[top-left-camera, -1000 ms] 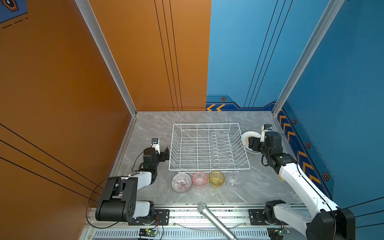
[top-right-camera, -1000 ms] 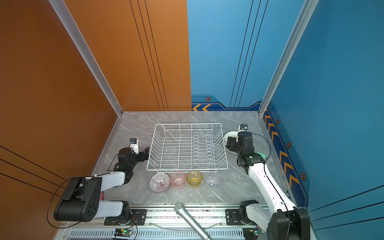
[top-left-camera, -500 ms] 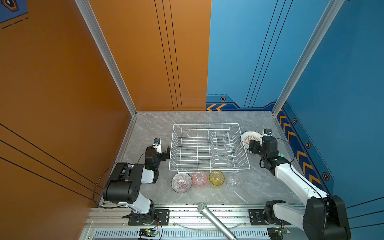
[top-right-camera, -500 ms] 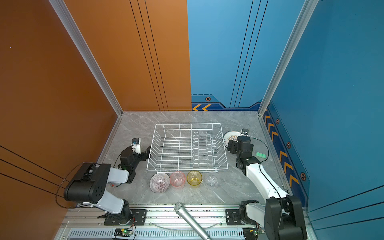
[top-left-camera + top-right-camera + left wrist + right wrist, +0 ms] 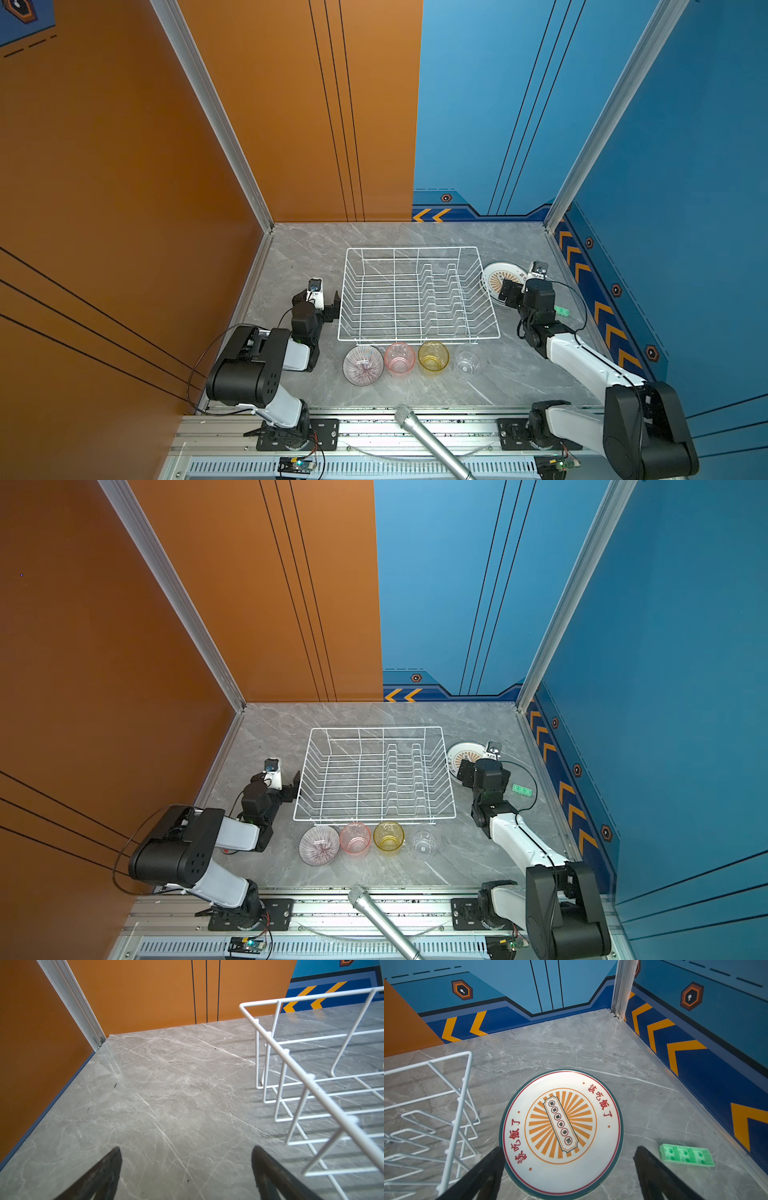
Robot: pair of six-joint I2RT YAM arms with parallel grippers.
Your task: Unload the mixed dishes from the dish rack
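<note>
Right fingers: my right gripper (image 5: 569,1149) is spread wide and empty, now lowered toward the sunburst plate (image 5: 562,1132), which lies flat beside the dish rack (image 5: 411,249).
Left fingers: left gripper (image 5: 186,1148) wide apart, empty.
Rack: bare; bowl (image 5: 363,365) and tumblers (image 5: 433,356) stand in front, so I judge unloading done.
Room: green block (image 5: 686,1155) and wall (image 5: 716,1064) crowd my right; left side open.

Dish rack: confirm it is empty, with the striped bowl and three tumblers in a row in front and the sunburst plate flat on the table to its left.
Wrong side: both top views show the sunburst plate flat on the table to the right of the dish rack. The rest holds: it is empty, with the striped bowl, pink tumbler, amber tumbler and clear tumbler in front.
</note>
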